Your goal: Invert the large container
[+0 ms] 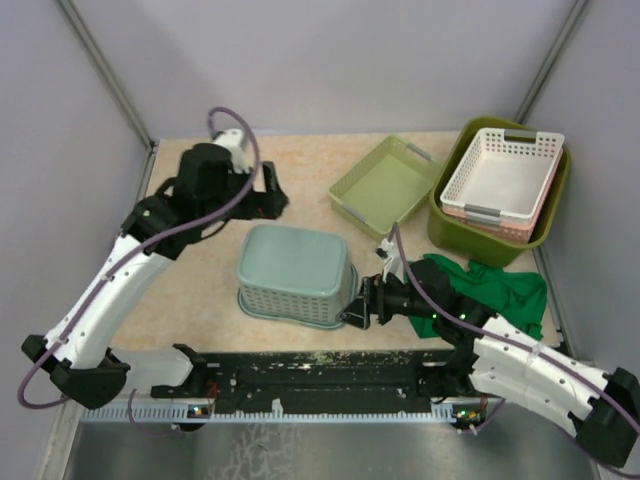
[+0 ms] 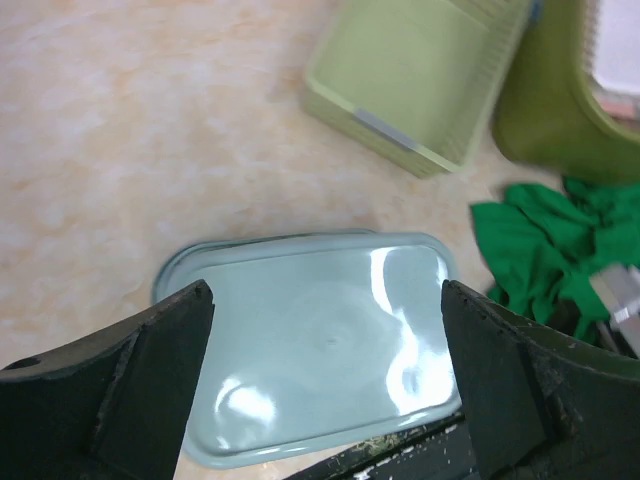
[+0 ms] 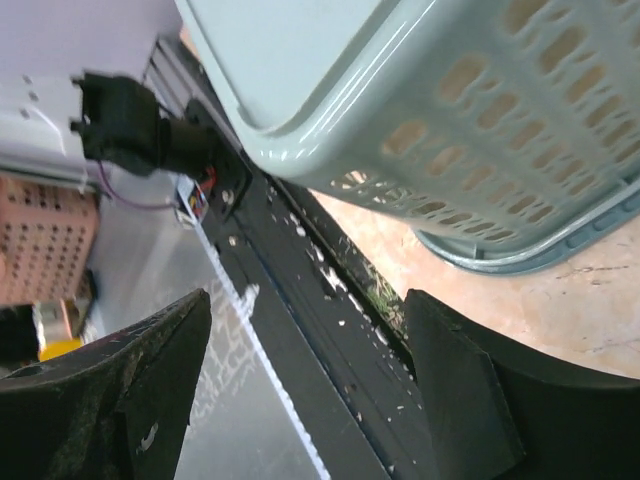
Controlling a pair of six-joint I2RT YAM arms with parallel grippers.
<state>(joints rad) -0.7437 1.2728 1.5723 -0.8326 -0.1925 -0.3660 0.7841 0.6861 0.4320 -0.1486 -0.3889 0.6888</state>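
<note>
Toward the far right corner of the table [image 1: 195,285] the large container [image 1: 450,235] stood upright, its flip apparently unstarted; left gripper [image 2: 325,290] and right gripper [image 3: 308,300] gaped empty by a teal basket [image 1: 295,265]; the next move likely called for a reach to the basket's rim.

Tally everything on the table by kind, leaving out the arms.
Bins and baskets: 5 (olive tub, white basket, pink basket, yellow-green basket, pale blue-green basket lying upside down)
Cloths: 1 (green cloth)
Total: 6
</note>
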